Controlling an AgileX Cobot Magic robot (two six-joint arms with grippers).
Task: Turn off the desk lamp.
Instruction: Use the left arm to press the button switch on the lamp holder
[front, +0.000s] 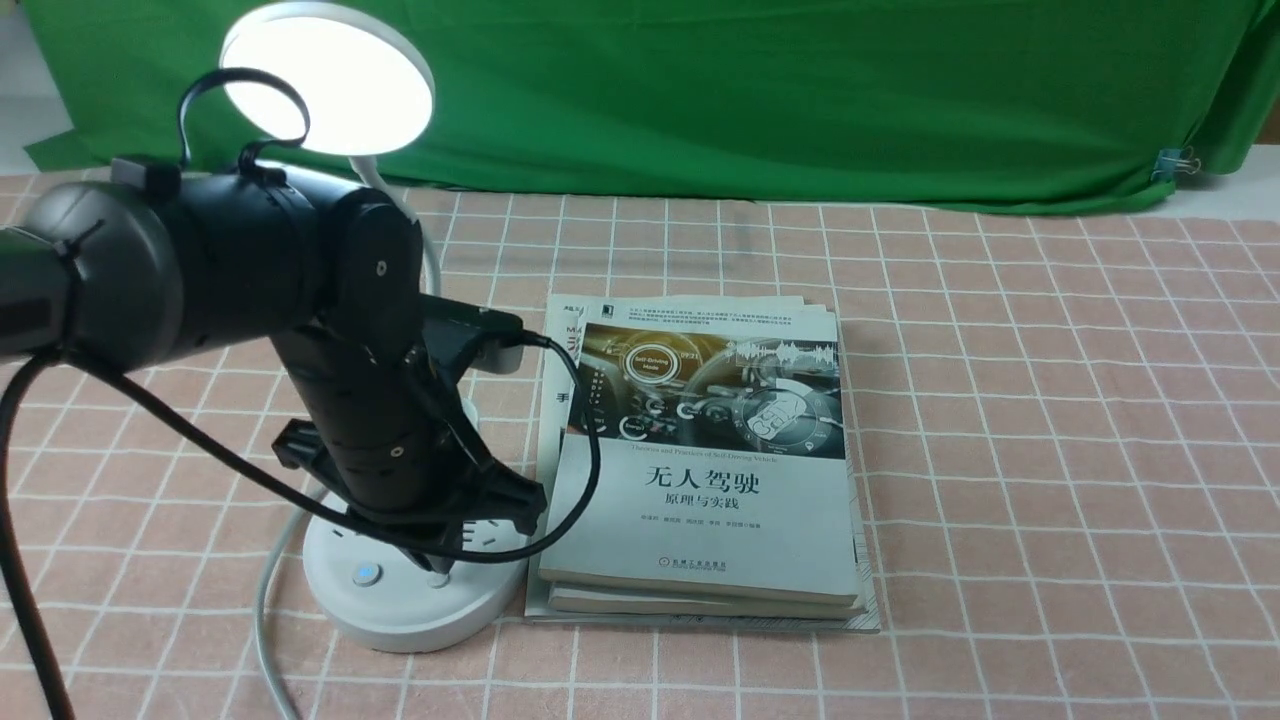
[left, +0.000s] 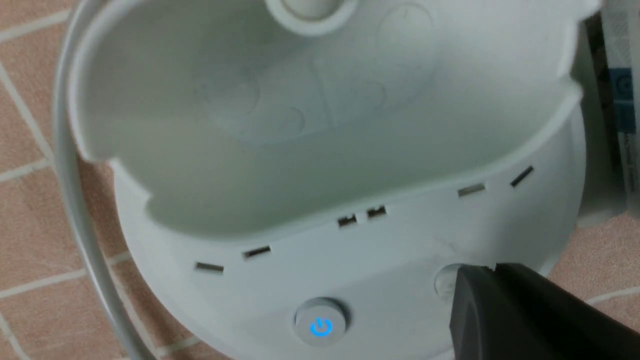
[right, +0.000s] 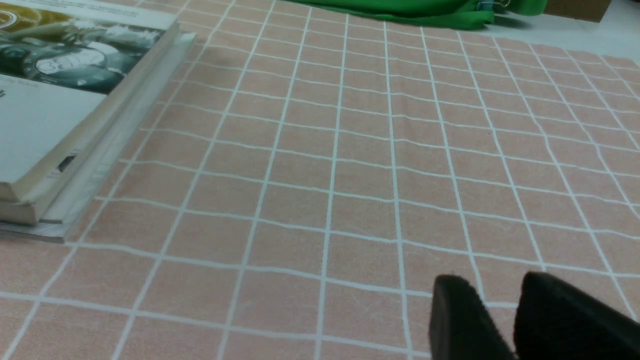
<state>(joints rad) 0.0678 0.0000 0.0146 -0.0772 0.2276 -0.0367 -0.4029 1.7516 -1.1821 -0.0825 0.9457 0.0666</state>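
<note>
Left arm's jaws (left: 492, 270) closed, right jaws (right: 487, 280) slightly apart, lit lamp (front: 330, 80), book (front: 700, 520) reading "Self-Driving"

The lamp's disc head (front: 330, 85) glares blank white above its base (front: 410, 590); the round base carries soft shadows.

The site presents as a robot test station, most likely in a lab: a black robot arm (front: 370, 400) with loose cables reaches in over a table covered with a pink tile-pattern cloth (front: 1050, 450), and a green cloth (front: 800, 100) hangs along the far side as a plain backdrop, with a clip (front: 1175, 164) near its lower edge. Household goods are noted on the same surface, namely a lit white desk lamp (front: 335, 85) beside a stack of books (front: 700, 520), the top cover bearing Chinese characters and the English words "Self-Driving".
</note>
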